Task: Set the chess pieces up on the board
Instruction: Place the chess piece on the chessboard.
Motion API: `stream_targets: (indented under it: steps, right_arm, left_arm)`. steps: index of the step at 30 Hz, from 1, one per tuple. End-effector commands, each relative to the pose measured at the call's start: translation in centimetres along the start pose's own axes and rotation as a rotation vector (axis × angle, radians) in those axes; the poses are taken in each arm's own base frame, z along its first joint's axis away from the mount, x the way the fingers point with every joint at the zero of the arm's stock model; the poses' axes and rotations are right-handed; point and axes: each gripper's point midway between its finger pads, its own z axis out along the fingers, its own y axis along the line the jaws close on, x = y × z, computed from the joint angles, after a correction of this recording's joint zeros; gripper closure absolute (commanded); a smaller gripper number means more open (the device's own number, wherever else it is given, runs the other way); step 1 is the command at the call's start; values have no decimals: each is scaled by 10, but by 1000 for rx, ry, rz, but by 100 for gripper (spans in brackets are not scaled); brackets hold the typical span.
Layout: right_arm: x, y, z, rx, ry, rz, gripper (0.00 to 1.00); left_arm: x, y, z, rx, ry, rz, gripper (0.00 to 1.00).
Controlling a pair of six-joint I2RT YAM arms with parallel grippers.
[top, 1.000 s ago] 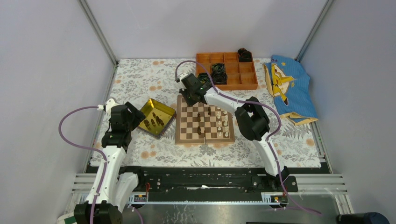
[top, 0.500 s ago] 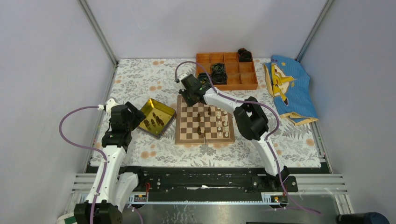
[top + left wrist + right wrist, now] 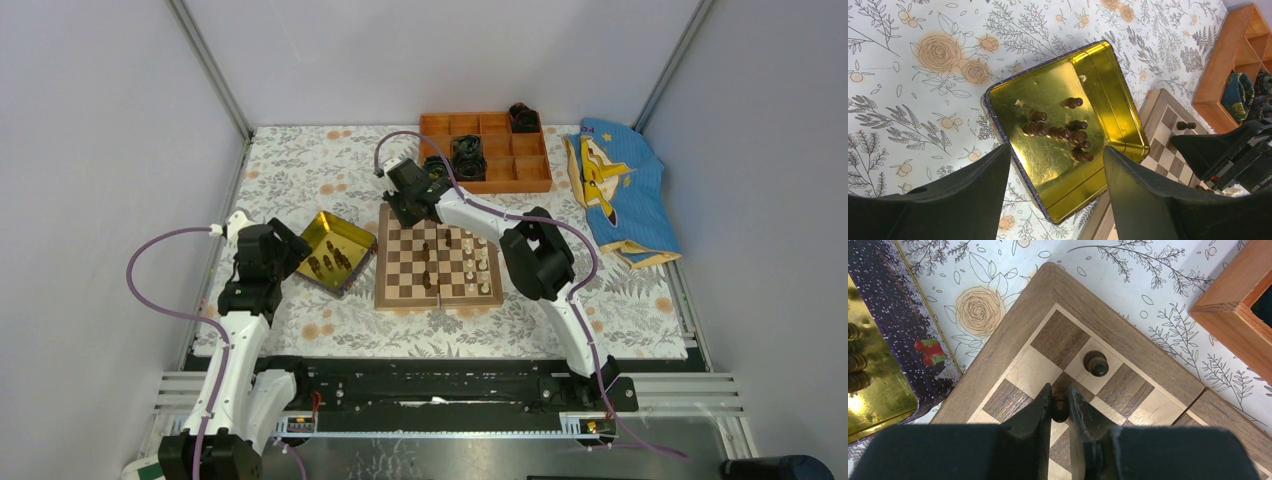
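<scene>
Logging the held item first: one dark piece point(image 3: 1059, 409), clamped between the closed fingers of my right gripper point(image 3: 1059, 390), low over the squares near one corner of the board point(image 3: 1008, 355). A second dark piece point(image 3: 1096, 363) stands upright on a pale square just beyond the right fingertip, apart from it. Cream pieces point(image 3: 482, 262) stand on the board's half away from those fingers. Left of the fingers lies the gold tray point(image 3: 868, 390); ahead and to their right, a corner of the orange box point(image 3: 1233, 315). My left gripper point(image 3: 1057, 150) hangs over that tray with its fingers spread wide and nothing in them. Loose dark pieces point(image 3: 1058, 131) lie clustered in the tray, seen between the fingertips and just ahead of them. Under everything is the floral cloth point(image 3: 923, 75).
</scene>
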Motion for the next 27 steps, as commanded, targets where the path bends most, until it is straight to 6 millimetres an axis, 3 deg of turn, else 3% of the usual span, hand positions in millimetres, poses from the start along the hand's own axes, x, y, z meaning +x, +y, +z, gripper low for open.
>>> stream_targets:
  steps: [1, 6, 27]
  right_arm:
    - [-19, 6, -4, -16, -51, -6, 86]
    - [-20, 6, -6, -16, -57, -7, 69]
    - [-25, 5, -24, -11, -73, -3, 64]
  left_arm:
    - [-3, -8, 2, 38, -20, -5, 24]
    - [-3, -8, 1, 39, -20, -5, 24]
    - [-4, -8, 1, 39, -27, -6, 24]
